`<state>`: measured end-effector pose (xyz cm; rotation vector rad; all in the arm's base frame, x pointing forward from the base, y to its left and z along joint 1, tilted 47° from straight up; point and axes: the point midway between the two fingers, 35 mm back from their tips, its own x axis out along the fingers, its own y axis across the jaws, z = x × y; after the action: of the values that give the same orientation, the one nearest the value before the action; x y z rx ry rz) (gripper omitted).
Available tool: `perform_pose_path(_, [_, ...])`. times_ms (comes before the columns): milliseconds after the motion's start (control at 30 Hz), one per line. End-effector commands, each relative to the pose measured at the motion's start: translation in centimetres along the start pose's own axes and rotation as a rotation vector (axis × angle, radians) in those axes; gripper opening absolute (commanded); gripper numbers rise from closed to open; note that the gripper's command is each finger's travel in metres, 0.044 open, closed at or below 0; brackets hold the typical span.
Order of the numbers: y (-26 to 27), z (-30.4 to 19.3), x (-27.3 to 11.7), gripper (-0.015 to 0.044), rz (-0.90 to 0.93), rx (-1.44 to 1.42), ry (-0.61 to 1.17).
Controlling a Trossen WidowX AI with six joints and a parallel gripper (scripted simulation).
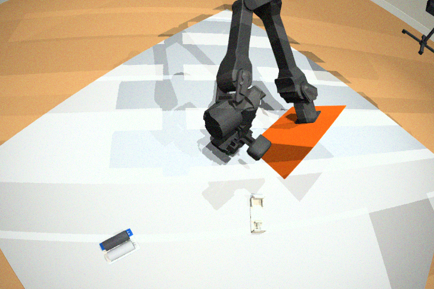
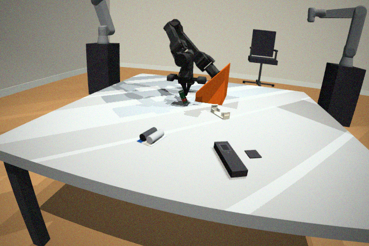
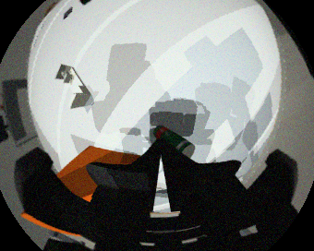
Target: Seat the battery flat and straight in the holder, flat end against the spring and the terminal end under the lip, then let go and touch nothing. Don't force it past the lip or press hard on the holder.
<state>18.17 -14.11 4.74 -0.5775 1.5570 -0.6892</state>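
Note:
The battery (image 2: 183,96) (image 3: 178,141), green with a red end, is tilted on the white table, red end low, with its top leaning left in the exterior view. The arm hides it in the top view. My gripper (image 2: 185,95) (image 3: 160,141) is shut and empty, pointing down right beside the battery; its tips overlap the battery in the wrist view, and contact is hard to tell. The cream holder (image 1: 257,202) (image 2: 219,114) (image 3: 83,99) lies empty on the table, with its coil spring (image 1: 257,224) at the end farther from the arm.
An orange wedge (image 1: 291,134) (image 2: 218,91) (image 3: 82,177) stands close beside the gripper, near the arm's base. A card with a dark cylinder (image 1: 116,240) (image 2: 148,133) and a light cylinder (image 1: 120,250) (image 2: 155,136) lies farther out. A black remote (image 2: 230,160) and a small dark cover (image 2: 253,153) lie toward the front.

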Motion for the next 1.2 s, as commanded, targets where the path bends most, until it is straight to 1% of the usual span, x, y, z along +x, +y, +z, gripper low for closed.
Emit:
perform_pose_path(0, [-0.9, -0.1, 0.0, 0.0000, -0.009, 0.006, 0.001])
perform_pose_path(300, [-2.2, -0.3, -0.1, 0.0000, -0.014, 0.006, 0.002])
perform_pose_path(433, [-1.8, -0.2, -0.1, 0.0000, -0.006, 0.005, 0.002])
perform_pose_path(500, [-1.8, -0.1, -0.9, 0.0000, -0.003, 0.005, 0.001])
perform_pose_path(833, [-2.0, -0.2, -7.6, 0.0000, -0.008, 0.005, 0.002])
perform_pose_path(900, [-2.1, -0.2, -8.1, 0.0000, -0.011, 0.005, 0.002])
perform_pose_path(1167, [-2.0, -0.2, -7.8, 0.0000, -0.016, -0.001, 0.002])
